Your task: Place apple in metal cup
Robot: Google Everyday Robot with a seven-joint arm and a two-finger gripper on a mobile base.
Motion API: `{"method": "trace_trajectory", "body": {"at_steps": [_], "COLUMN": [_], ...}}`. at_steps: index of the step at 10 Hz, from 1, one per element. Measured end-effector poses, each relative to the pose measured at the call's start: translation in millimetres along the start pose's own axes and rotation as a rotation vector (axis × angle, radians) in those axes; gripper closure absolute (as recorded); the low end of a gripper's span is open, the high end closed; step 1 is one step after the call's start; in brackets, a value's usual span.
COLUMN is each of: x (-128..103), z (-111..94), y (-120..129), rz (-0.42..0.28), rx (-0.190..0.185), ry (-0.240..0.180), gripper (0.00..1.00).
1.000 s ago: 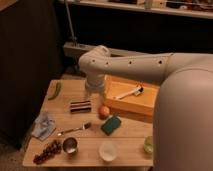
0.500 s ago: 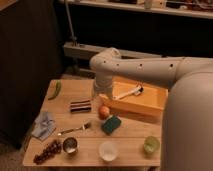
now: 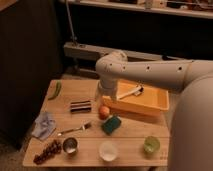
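The gripper (image 3: 102,95), jaws apart, hangs near one apple (image 3: 104,112).

1. An indoor robot test area, more like a lab than a lived-in home; a white robot arm (image 3: 150,75) reaches over a small wooden table (image 3: 135,147).
2. Kitchen things lie spread out singly like samples: grapes (image 3: 47,151); metal cup (image 3: 70,145); white cup (image 3: 108,150); green cup (image 3: 151,145); fork (image 3: 74,130); sponge (image 3: 111,125); yellow tray (image 3: 155,105).
3. Dark panels and a high shelf (image 3: 150,9) stand behind.
4. The gripper (image 3: 102,95) hangs just above the apple (image 3: 104,112), jaws apart, holding nothing.
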Motion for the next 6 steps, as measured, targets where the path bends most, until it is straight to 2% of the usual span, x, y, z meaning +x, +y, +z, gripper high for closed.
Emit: {"method": "trace_trajectory", "body": {"at_steps": [4,6], "x": [3.9,5.4], "z": [7.5,14.1], "y": [-5.7,1.4], "rz": [0.031,0.022], "rx": [0.005,0.011], "ry": [0.000,0.004], "gripper": [0.35,0.35]}}
